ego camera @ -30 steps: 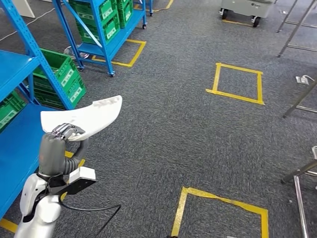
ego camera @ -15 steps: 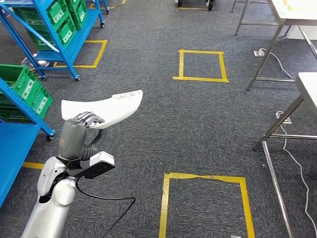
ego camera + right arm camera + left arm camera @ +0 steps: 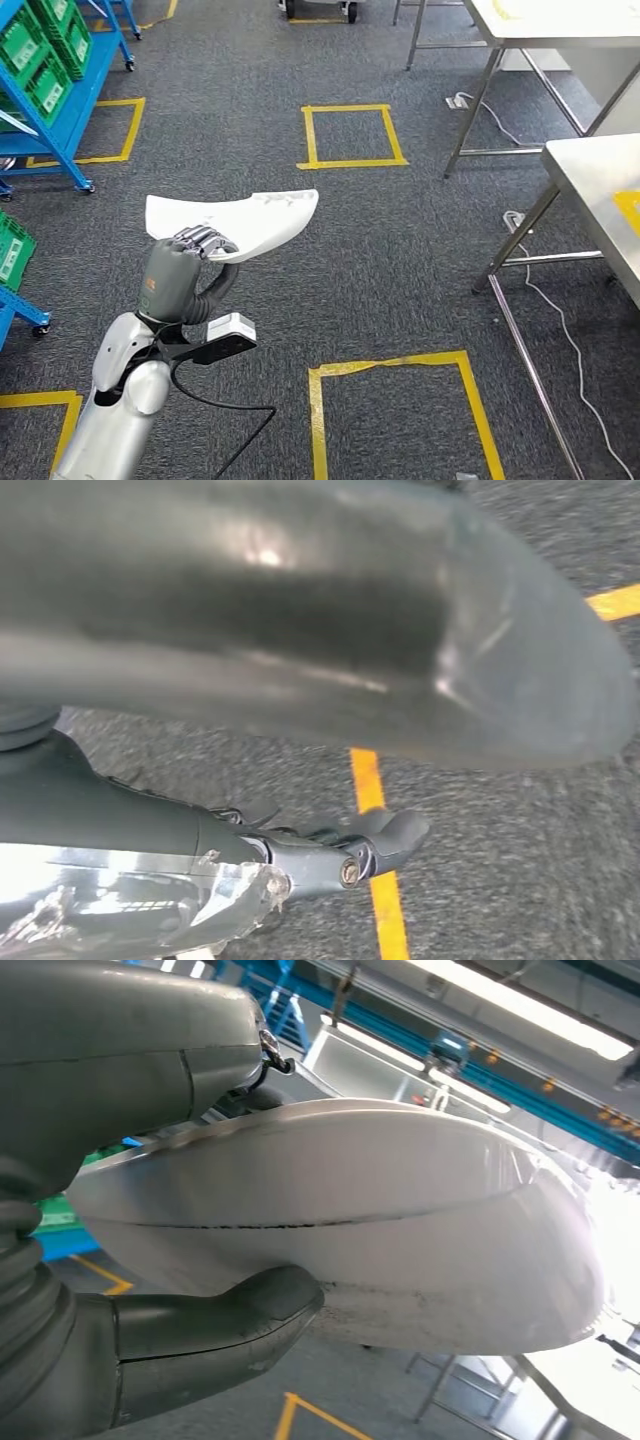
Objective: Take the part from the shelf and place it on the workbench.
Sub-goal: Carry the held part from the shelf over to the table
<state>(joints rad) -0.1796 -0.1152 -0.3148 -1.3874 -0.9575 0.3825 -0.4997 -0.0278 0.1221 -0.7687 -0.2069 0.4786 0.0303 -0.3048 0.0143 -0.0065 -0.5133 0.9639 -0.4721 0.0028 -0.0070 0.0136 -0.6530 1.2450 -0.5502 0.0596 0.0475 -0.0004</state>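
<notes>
Your left hand (image 3: pixel 175 270) grips the white curved part (image 3: pixel 234 222) from below, fingers curled over its near edge and the thumb (image 3: pixel 226 1325) pressed against its underside, so the pick-up from the blue shelf (image 3: pixel 60 100) is done. The part rides level above the grey carpet, clear of both shelf and workbench (image 3: pixel 596 190). What is left for you is the carry across to the steel workbench on the right, and the set-down on its top. Your right hand (image 3: pixel 317 630) hangs over the floor beside a yellow tape line (image 3: pixel 377 880); I cannot tell whether its fingers are open or curled.
</notes>
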